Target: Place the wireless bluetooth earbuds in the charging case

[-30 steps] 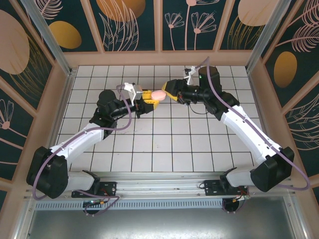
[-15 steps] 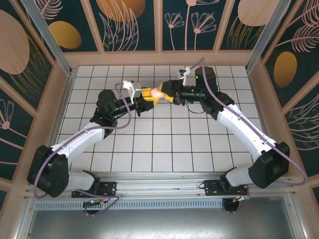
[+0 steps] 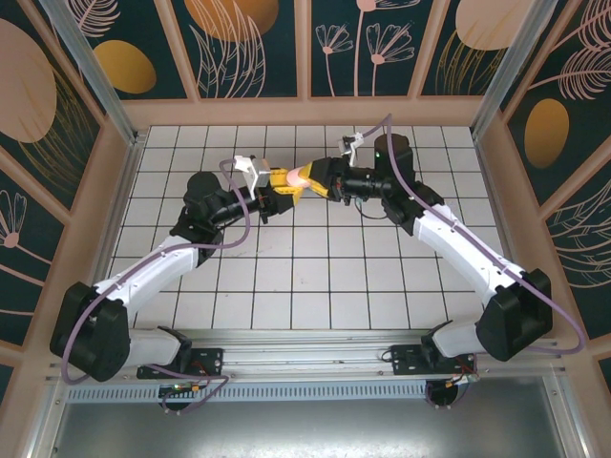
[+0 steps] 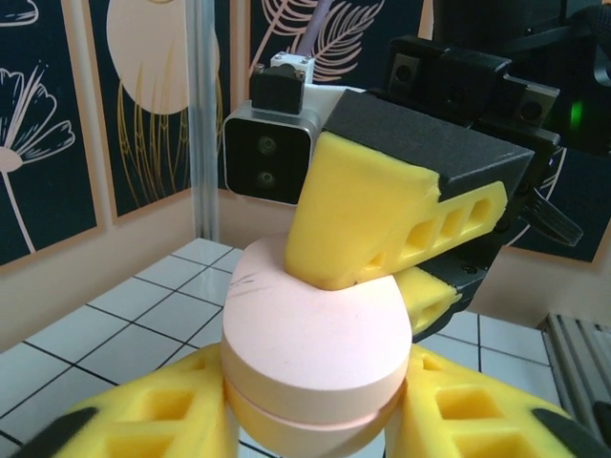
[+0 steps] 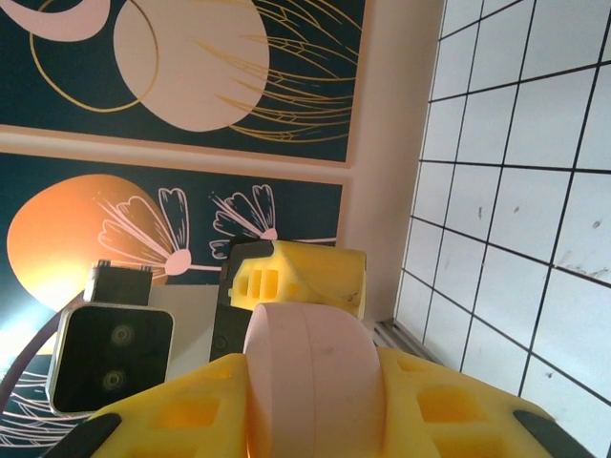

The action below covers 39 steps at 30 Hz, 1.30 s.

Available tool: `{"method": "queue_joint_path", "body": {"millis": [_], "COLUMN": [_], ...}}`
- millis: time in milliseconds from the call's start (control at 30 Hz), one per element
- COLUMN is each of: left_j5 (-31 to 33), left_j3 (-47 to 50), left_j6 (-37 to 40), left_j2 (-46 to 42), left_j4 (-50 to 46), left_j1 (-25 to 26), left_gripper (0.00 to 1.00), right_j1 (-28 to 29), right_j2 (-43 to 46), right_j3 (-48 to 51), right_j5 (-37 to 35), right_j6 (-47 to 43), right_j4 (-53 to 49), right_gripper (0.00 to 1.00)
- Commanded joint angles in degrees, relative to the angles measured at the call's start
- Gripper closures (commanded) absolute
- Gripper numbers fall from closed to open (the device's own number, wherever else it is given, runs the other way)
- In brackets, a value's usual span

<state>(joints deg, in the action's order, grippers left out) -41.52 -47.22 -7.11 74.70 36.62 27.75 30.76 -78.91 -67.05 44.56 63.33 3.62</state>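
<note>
The pink charging case (image 3: pixel 298 177), a closed oval shell with a seam running round its middle, hangs in the air between the two pincers, clear of the white tiled tabletop (image 3: pixel 315 277) below them. In the left wrist view the case (image 4: pixel 315 353) sits between the left pincer (image 4: pixel 315 420)'s two yellow fingers, one against each flank with no gap to be seen, so that pincer is closed on it. The right pincer (image 4: pixel 382 286) comes in from the opposite side: one yellow finger presses down on the top of the case, the other lies under its far edge. In the right wrist view the case (image 5: pixel 310 382) stands on edge between the right pincer (image 5: pixel 310 420)'s fingers, gripped on both faces, with one finger (image 5: pixel 296 277) of the left pincer just beyond it. From above, the left pincer (image 3: pixel 284 181) and right pincer (image 3: pixel 310 177) meet tip to tip over the far half of the tabletop, the case lodged between them. Whether any earbuds lie inside the closed case cannot be told.
</note>
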Motion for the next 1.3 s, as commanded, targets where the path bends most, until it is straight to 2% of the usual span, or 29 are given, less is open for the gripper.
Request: {"method": "queue_joint_path", "body": {"millis": [0, 100, 300, 533, 667, 767, 833, 900, 1033, 1167, 1267], "left_j5": [1.5, 2.3, 5.7, 11.4, 13.1, 16.4, 18.1, 18.4, 18.9, 19.6, 19.3], "left_j3": [0.4, 0.5, 1.8, 2.2, 1.2, 1.6, 1.7, -1.8, -10.9, -11.8, -11.5], "left_j6": [3.7, 4.9, 7.4, 9.6, 10.5, 9.8, 5.8, 2.2, 4.0, 5.5, 6.7], "left_j2": [-2.8, -3.5, -5.0, -6.7, -7.3, -8.2, -8.1, -6.6, -2.0, -1.0, -1.2], "left_j4": [-2.6, -3.8, -6.2, -11.8, -16.3, -17.0, -16.6, -20.6, -32.5, -33.5, -33.4], "left_j1": [0.1, 0.1, 0.0, 0.0, 0.0, 0.0, 0.0, 0.0, -0.1, -0.3, -0.5], "left_gripper": [0.51, 0.38, 0.27, 0.25, 0.28, 0.28, 0.29, 0.3, 0.27, 0.26, 0.26], "right_j1": [-0.3, -1.6, -8.0, -21.8, -30.0, -33.3, -34.7, -34.6, -33.8, -34.5, -34.5], "right_j2": [2.1, 2.9, 4.0, 2.9, -3.1, -8.0, -11.6, -16.6, -24.6, -27.9, -28.2], "right_j3": [1.9, 2.5, 2.5, 8.9, 11.3, 11.7, 11.4, 8.9, 4.6, 3.5, 2.3], "right_j5": [-1.3, -3.0, -5.2, -5.6, -7.9, -10.7, -11.5, -10.7, -11.4, -12.4, -14.3], "right_j6": [1.9, 2.5, -0.6, -12.2, -20.9, -25.6, -28.3, -33.2, -38.0, -38.1, -39.1], "right_j4": [4.0, 3.4, -5.1, -13.4, -17.1, -18.0, -17.6, -18.4, -20.6, -21.1, -23.5], "right_gripper": [0.83, 0.84, 0.85, 0.85, 0.85, 0.85, 0.85, 0.83, 0.83, 0.79, 0.69]}}
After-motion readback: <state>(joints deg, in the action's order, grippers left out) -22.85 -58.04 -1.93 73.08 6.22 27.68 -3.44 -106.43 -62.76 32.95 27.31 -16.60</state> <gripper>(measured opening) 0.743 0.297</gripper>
